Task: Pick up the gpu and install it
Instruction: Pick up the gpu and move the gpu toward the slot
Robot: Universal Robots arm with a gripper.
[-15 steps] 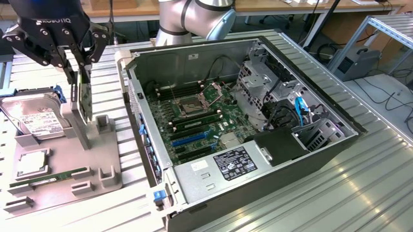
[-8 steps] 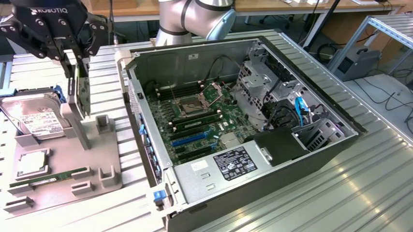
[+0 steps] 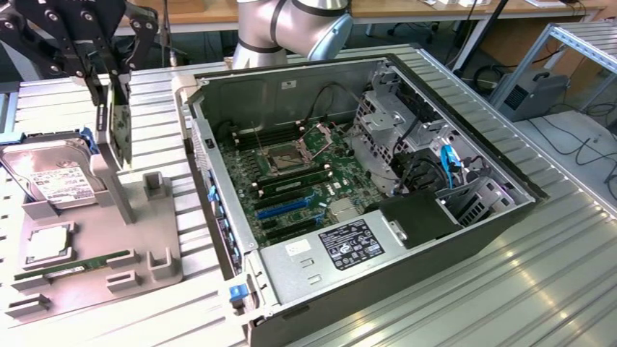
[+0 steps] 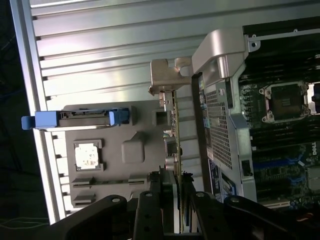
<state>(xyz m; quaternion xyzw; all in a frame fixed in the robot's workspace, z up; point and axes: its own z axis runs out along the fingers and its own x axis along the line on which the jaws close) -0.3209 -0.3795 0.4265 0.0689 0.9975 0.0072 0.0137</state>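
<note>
In the exterior view, the claw (image 3: 109, 81) pinches the gpu (image 3: 123, 134) by its top edge. The card hangs upright directly beneath it, above the grey parts tray (image 3: 97, 238).

In the wrist view, the claw (image 4: 174, 177) clamps the gpu (image 4: 173, 125) edge-on, with the silver bracket (image 4: 165, 80) farthest from the fingers.

The card is probably light, stiff and fragile, so bare board edges are the safest hold.

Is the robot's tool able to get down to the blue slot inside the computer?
Probably yes. The computer case lies open on top and nothing covers the blue slot. The tool, gripping the gpu, hangs over the grey tray at the exterior view's left.
</note>
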